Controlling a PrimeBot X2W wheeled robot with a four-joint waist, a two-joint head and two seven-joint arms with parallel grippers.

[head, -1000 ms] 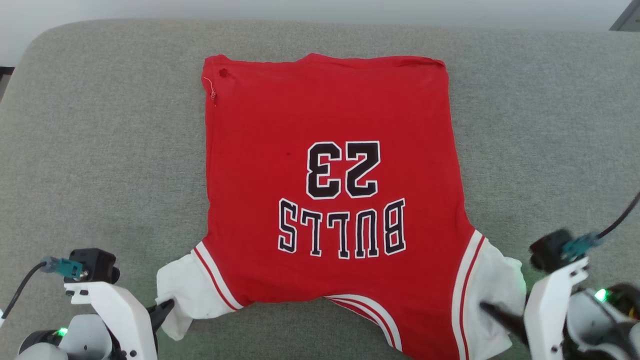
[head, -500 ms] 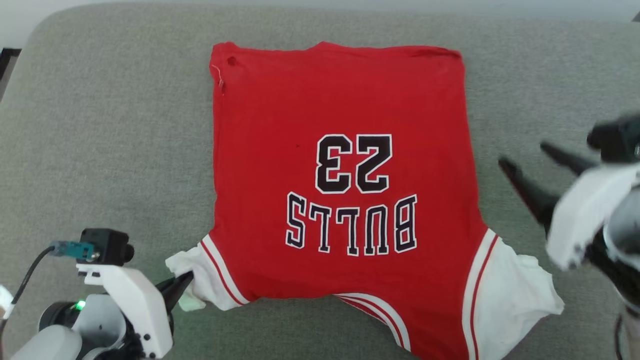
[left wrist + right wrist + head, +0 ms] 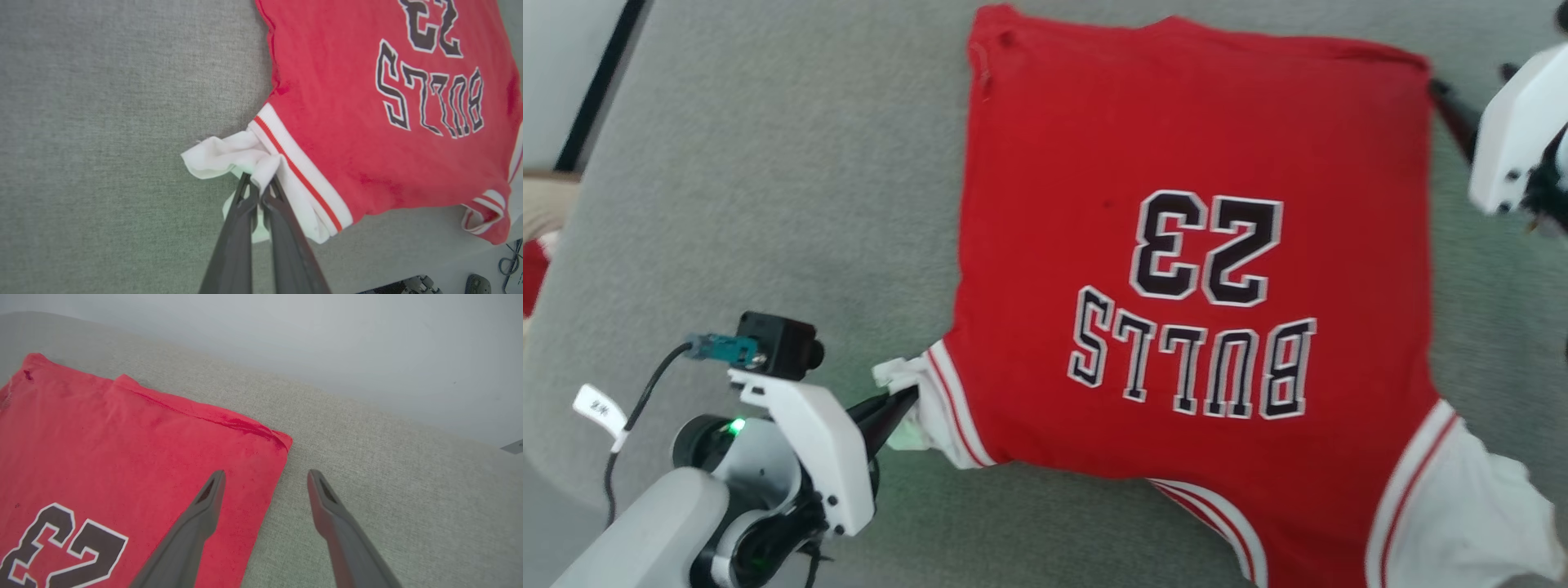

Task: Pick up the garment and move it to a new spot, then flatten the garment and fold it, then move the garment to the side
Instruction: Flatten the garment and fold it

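The left claw (image 3: 261, 185) pinches bunched white trim of the thin red jersey (image 3: 1192, 163); a tug could slip it free or rumple the cloth, spread flat on the grey woven cushion (image 3: 768, 163). At the far corner the right claw (image 3: 266, 473) hangs spread, and might catch one layer.

Left of the jersey (image 3: 1192, 131) the grey fabric-covered counter (image 3: 768, 188) lies wide and bare, open to any reach. The left gripper (image 3: 259, 190), pinched on the near white sleeve, blocks that corner. Bare grey runs past the far right corner to the wall (image 3: 327, 343).
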